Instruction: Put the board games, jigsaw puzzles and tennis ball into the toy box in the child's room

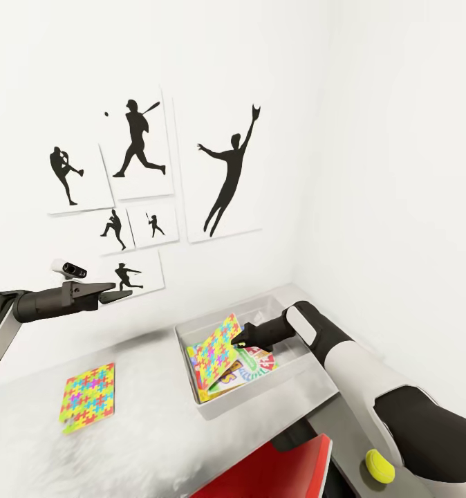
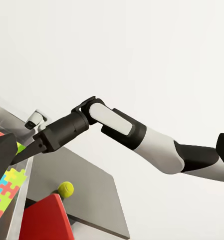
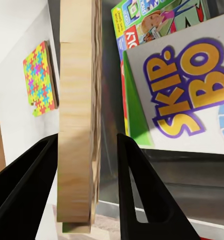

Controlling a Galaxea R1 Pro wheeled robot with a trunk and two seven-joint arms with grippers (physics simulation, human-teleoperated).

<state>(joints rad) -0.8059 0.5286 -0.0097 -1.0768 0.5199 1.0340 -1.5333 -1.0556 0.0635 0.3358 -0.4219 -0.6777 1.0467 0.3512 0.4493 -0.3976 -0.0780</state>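
Note:
In the head view the light-grey toy box (image 1: 267, 400) sits on the table. It holds board games (image 1: 254, 366): a Skip-Bo box (image 3: 191, 95) and a green Monopoly box (image 3: 151, 25). One jigsaw puzzle (image 1: 216, 346) stands tilted inside the box. Its wooden edge (image 3: 77, 125) lies between the fingers of my right gripper (image 1: 237, 340), with a gap at one finger. A second jigsaw puzzle (image 1: 88, 398) lies flat on the table, left of the box. The tennis ball (image 1: 379, 465) rests on the table's near right part, beside my right arm. My left gripper (image 1: 115, 290) hovers open and empty above the table's left side.
A red chair (image 1: 274, 470) stands at the table's front edge. A whitish sheen lies over the table's left part. The wall with black sports-silhouette pictures (image 1: 226, 166) runs close behind, and a side wall closes the right.

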